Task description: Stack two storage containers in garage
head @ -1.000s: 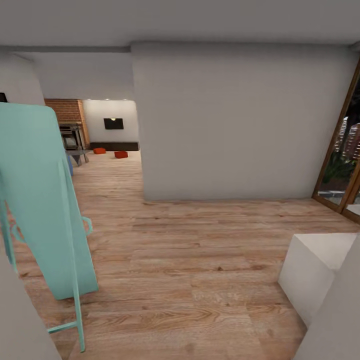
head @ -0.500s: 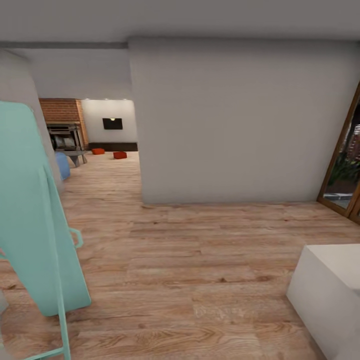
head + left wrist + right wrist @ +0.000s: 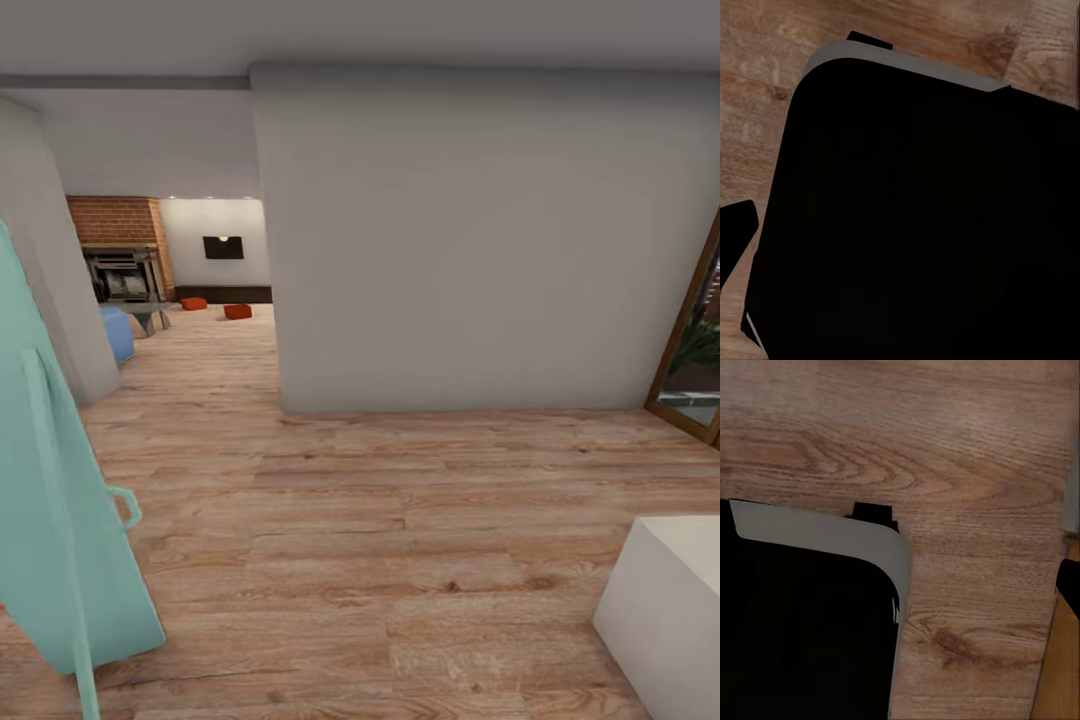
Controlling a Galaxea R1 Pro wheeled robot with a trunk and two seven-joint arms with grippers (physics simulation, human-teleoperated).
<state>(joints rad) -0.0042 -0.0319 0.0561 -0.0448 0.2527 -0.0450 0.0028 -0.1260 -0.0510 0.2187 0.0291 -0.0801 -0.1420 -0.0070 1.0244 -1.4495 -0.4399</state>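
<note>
Two storage containers [image 3: 194, 303] [image 3: 238, 312] side by side on far floor [image 3: 400, 520]; wall [image 3: 480, 250] right

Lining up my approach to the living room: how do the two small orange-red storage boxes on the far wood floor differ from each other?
The left orange-red box sits farther back, close to the dark low bench along the far wall; the right orange-red box sits nearer the camera, out on open planks. The right one appears slightly larger, likely only because it is closer. Both share colour and low rectangular shape, and both rest on the light wood plank floor, apart from each other.

Two orange-red storage containers [image 3: 194, 303] [image 3: 238, 312], red brick chimney [image 3: 112, 220], wood-grain plank floor [image 3: 400, 520]
</note>
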